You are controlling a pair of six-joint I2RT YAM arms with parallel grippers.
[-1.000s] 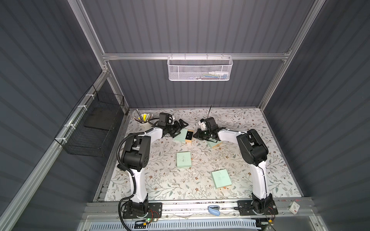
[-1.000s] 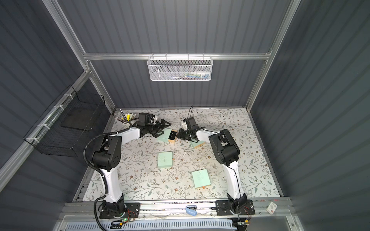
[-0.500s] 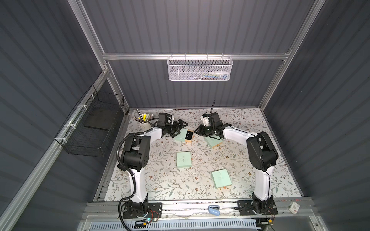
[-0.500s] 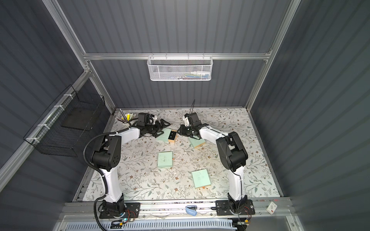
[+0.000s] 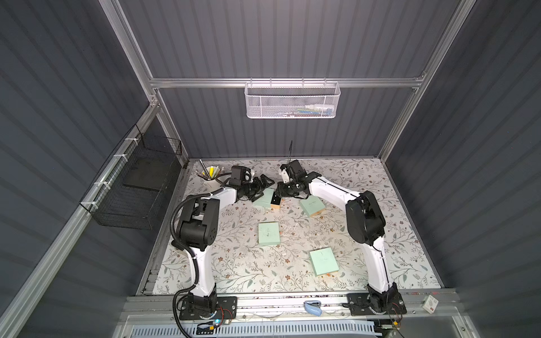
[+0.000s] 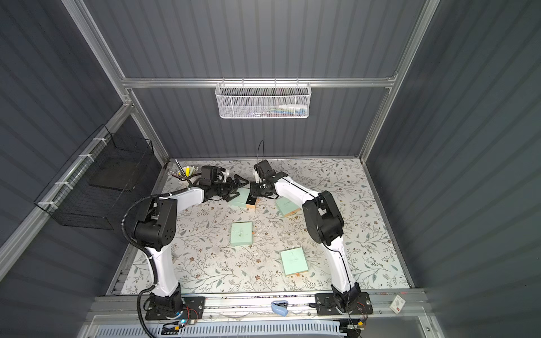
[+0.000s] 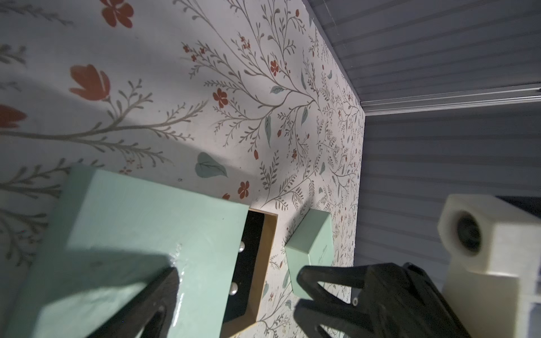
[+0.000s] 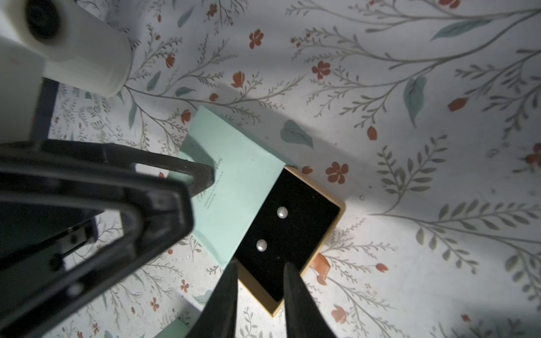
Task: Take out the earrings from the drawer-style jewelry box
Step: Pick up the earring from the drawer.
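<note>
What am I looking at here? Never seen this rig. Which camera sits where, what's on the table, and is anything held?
Two white robot arms stand at the near edge of a flower-patterned table. Two pictures come from one overhead stereo camera. The other two come from a camera on each arm's wrist.

On the table there is a mint jewelry box with its black-lined drawer slid out, showing two pearl-like earrings. There are also three more mint boxes and a cup of pens.

The left tool is wide open, with one finger over the open box's top. The right tool is by the drawer's end, its fingers slightly apart. Neither holds anything.
</note>
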